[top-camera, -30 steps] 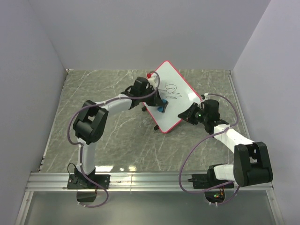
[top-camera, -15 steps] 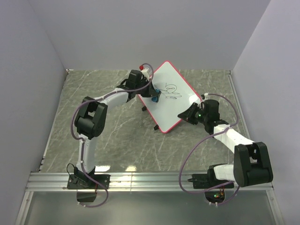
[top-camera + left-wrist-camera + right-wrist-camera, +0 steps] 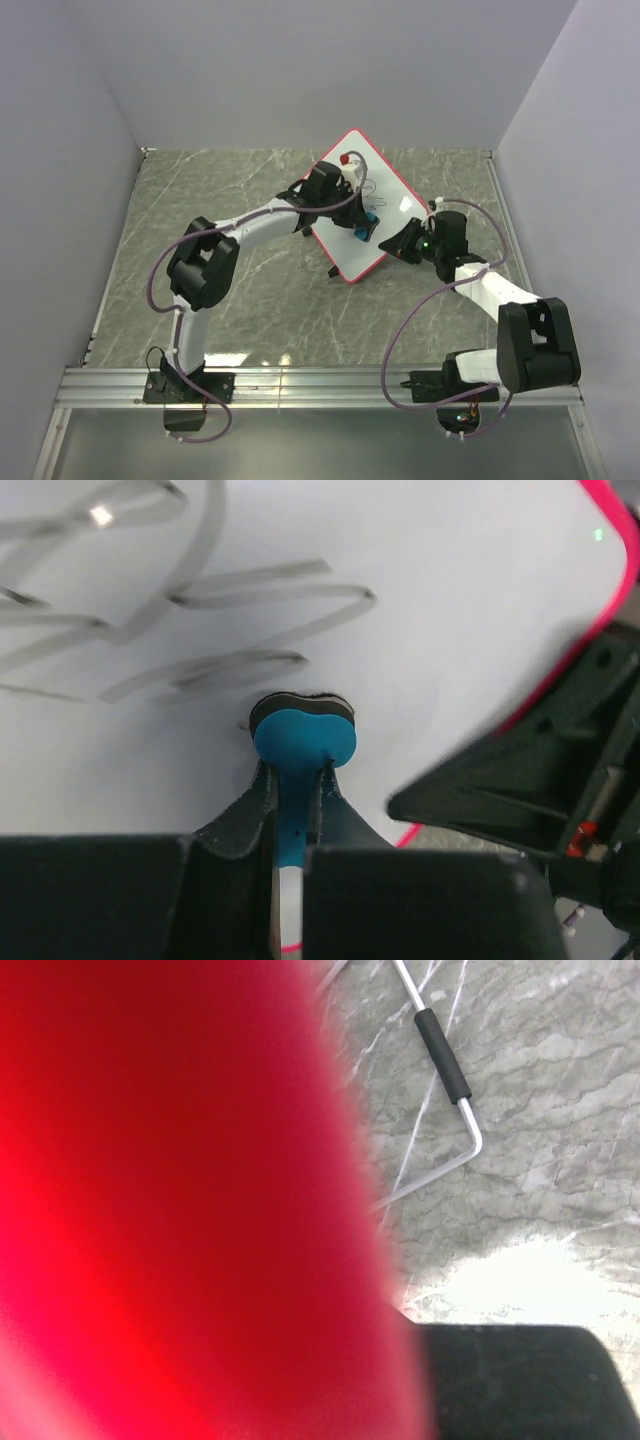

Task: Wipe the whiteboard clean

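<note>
The whiteboard point(image 3: 392, 192), white with a pink-red frame, stands tilted at the middle back of the table. Black scribbles point(image 3: 200, 630) mark its face. My left gripper point(image 3: 362, 228) is shut on the small blue eraser point(image 3: 303, 742) and presses its dark pad against the board just below the scribbles. My right gripper point(image 3: 400, 243) sits at the board's lower right edge and holds the frame. That frame fills the right wrist view as a red blur point(image 3: 180, 1210). The right gripper also shows as a black shape in the left wrist view point(image 3: 540, 770).
The board's wire stand leg point(image 3: 443, 1055) with a black sleeve rests on the grey marble table point(image 3: 230, 190). Grey walls close in the back and both sides. An aluminium rail point(image 3: 300, 385) runs along the near edge by the arm bases.
My left gripper moved with the eraser first up and left across the board, then right and down to below the scribbles. The right gripper stayed at the board's edge.
</note>
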`<state>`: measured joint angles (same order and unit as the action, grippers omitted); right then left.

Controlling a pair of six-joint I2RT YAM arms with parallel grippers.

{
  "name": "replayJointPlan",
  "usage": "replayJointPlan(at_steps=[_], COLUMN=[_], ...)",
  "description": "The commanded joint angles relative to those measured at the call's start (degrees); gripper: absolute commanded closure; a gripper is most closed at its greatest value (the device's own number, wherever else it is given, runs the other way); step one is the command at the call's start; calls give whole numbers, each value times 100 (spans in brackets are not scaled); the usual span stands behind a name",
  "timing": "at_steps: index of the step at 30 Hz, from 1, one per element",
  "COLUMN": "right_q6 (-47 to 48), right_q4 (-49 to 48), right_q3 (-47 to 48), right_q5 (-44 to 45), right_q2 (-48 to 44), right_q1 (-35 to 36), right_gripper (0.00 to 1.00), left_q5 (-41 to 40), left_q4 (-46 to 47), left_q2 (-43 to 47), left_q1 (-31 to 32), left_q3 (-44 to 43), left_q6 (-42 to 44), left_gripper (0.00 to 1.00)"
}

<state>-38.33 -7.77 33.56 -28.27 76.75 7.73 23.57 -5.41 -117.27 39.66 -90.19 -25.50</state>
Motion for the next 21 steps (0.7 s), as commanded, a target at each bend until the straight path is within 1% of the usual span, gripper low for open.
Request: replayJointPlan(at_steps=[1, 5, 6, 9, 12, 14, 17, 21], right_q6=[660, 730, 756, 792, 792, 800, 818, 809], right_q4=[1401, 1471, 1497, 1542, 1542, 1542, 1559, 1542], right_q3=[-219, -175, -157, -157, -139, -104, -60, -43], right_q5=[445, 463, 463, 481, 472, 454, 463, 445], right_q2=[429, 420, 420, 437, 464, 507, 543, 604], right_q1=[203, 212, 203, 203, 203, 212, 212, 212], right_gripper=[100, 100, 100, 100, 100, 100, 100, 100], left_q5=[-282, -502, -572, -889, -1004, -960, -750, -459], left_q4=[-566, -812, -960, -1277, -1489, -1498, -1315, -954], left_q2=[-664, -1183, -1401, -1797, -2009, -2045, -1923, -1353], left_q1=[-564, -1091, -1275, -1504, -1645, -1672, -1655, -1506], left_q3=[-595, -1201, -1498, -2140, -2510, -2582, -2407, -1557], left_q6=[281, 344, 326, 343, 352, 379, 422, 528], left_gripper=[100, 100, 100, 100, 100, 100, 100, 100])
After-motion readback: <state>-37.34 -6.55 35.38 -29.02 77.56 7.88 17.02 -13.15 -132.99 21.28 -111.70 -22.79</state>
